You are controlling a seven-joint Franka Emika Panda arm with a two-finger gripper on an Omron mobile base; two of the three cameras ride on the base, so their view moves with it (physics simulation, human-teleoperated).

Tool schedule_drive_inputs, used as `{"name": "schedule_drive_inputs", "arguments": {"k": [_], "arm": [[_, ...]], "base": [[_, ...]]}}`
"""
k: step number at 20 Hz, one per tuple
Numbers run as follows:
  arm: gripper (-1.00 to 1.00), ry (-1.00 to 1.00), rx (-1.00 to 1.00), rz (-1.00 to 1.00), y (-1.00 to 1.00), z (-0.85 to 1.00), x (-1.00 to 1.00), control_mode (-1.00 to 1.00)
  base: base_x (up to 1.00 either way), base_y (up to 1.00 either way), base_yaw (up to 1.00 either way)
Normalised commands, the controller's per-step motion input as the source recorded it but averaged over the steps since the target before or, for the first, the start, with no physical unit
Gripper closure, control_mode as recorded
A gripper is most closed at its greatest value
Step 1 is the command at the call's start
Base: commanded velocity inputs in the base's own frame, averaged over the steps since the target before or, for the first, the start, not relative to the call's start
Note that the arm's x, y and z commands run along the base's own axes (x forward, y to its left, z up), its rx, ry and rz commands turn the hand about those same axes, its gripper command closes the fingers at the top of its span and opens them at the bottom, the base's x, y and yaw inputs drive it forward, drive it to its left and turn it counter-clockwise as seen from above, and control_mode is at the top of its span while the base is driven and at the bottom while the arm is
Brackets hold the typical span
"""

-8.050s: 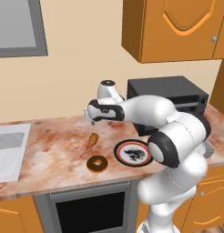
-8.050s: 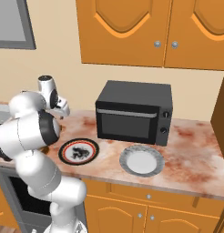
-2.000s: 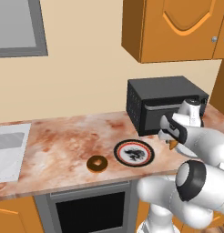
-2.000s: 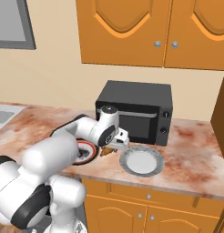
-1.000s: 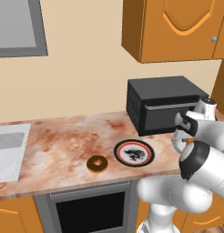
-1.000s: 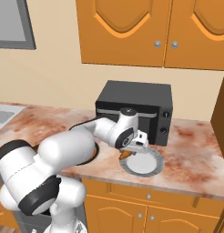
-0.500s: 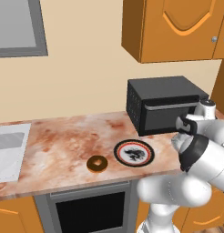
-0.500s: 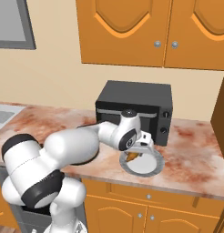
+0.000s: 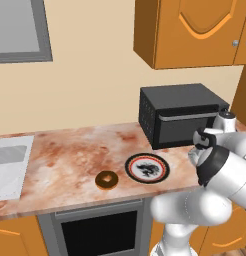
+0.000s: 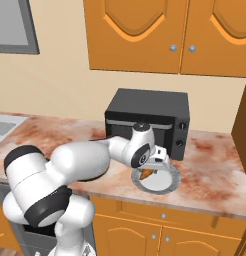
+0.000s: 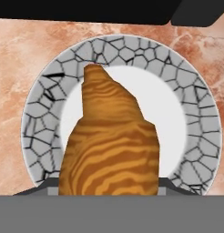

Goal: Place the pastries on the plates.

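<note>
A mottled reddish-brown marble countertop (image 9: 70, 155) runs beneath cream walls (image 9: 90, 75). Orange wooden wall cabinets (image 10: 160, 35) hang above a black boxy microwave (image 10: 147, 117) standing just behind the claw; orange base cabinets (image 10: 165, 232) sit below.

Arm stretched forward-right, wrist bent down; gripper (image 10: 147, 172) closed on croissant (image 11: 109, 145), hanging low.

Lighting is even and bright in all three views, with no single source evident. Shadows are soft and faint: a slight darkening beneath the cabinets (image 9: 195, 30) at upper right of the left base view. No glare, motion blur or edge distortion. Textures render coarse; focus is uniformly sharp.
</note>
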Motion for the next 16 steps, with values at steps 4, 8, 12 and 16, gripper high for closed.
{"name": "schedule_drive_inputs", "arguments": {"k": [4, 8, 12, 16], "arm": [[1.00, 0.00, 0.00, 0.00, 0.00, -0.09, 0.00, -1.00], [1.00, 0.00, 0.00, 0.00, 0.00, -0.05, 0.00, -1.00], [-1.00, 0.00, 0.00, 0.00, 0.00, -0.08, 0.00, -1.00], [-1.00, 0.00, 0.00, 0.00, 0.00, -0.02, 0.05, -1.00]], "base": [[0.00, 0.00, 0.00], [0.00, 0.00, 0.00], [0.00, 0.00, 0.00], [0.00, 0.00, 0.00]]}}
